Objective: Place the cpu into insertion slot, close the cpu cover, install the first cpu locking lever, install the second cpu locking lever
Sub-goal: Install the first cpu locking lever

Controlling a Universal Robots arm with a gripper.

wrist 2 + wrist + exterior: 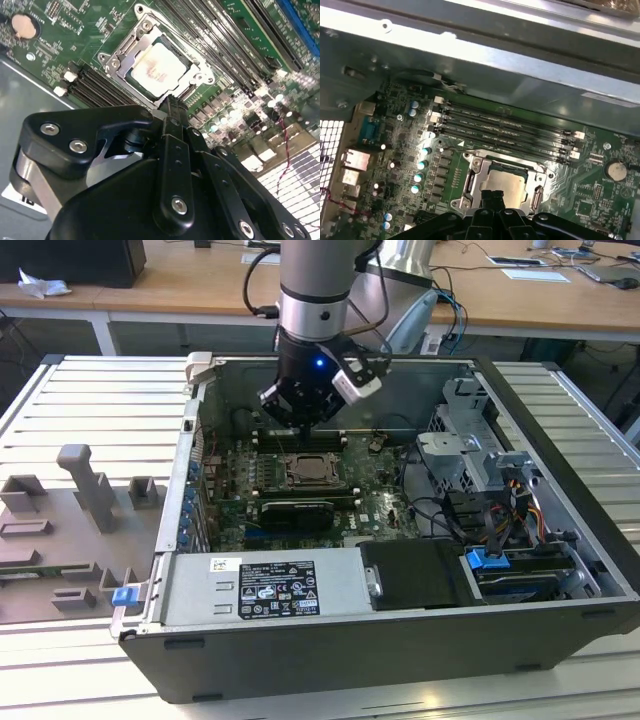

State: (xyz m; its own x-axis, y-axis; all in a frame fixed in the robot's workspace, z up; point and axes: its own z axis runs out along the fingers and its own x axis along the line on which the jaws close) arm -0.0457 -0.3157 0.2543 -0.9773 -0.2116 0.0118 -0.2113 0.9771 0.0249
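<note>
The end effector [305, 412] hangs over the far part of an open computer case [330, 640], above the green board [385, 510] and just behind the chip socket [312, 472] as the exterior view shows it. In the second wrist view its black fingers [172, 112] appear pressed together, with no gap visible between the tips and nothing held between them; the tips point down toward the edge of the socket [160, 65] and sit above it, though whether they touch it I cannot tell.

The chip [157, 69] already lies in the socket, its pale metal top showing through the window of the metal cover frame [125, 47], which lies down flat around it. In the first wrist view the same chip [507, 185] sits in the framed socket [502, 182] beside the long memory slots [505, 127].

The case rests on a ribbed metal surface [90, 400], and a grey fixture block [70, 530] sits at the exterior view's left.
</note>
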